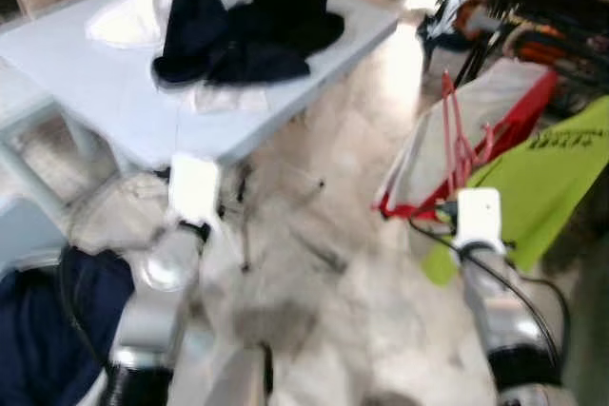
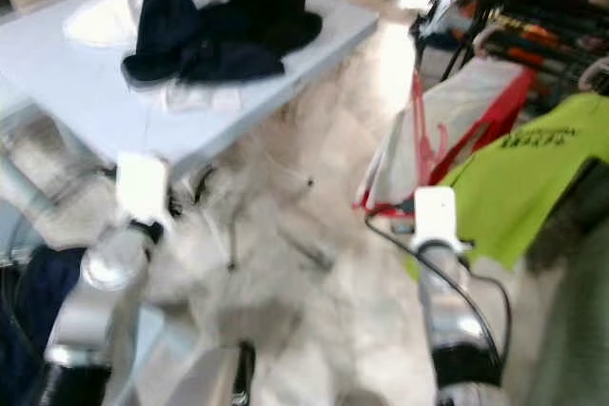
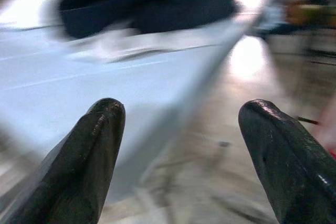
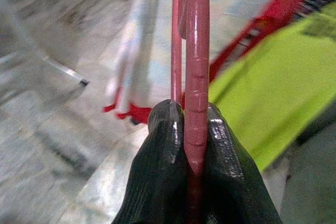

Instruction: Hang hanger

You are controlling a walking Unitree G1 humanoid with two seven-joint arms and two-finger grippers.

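Hanger (image 4: 197,77), red and bare, is pinched edge-on between the pressed-together fingers of the right gripper (image 4: 195,129), at about two o'clock in the head views, beside a lime shirt (image 1: 561,173). The left gripper (image 3: 181,129) is spread open, empty, near the table (image 1: 105,92). Because the views are blurred, a mistimed approach is judged likely; the thin hanger could twist in the grip or snag the lime shirt.

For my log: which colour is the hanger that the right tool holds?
Red plastic hanger; the right wrist view shows it best.
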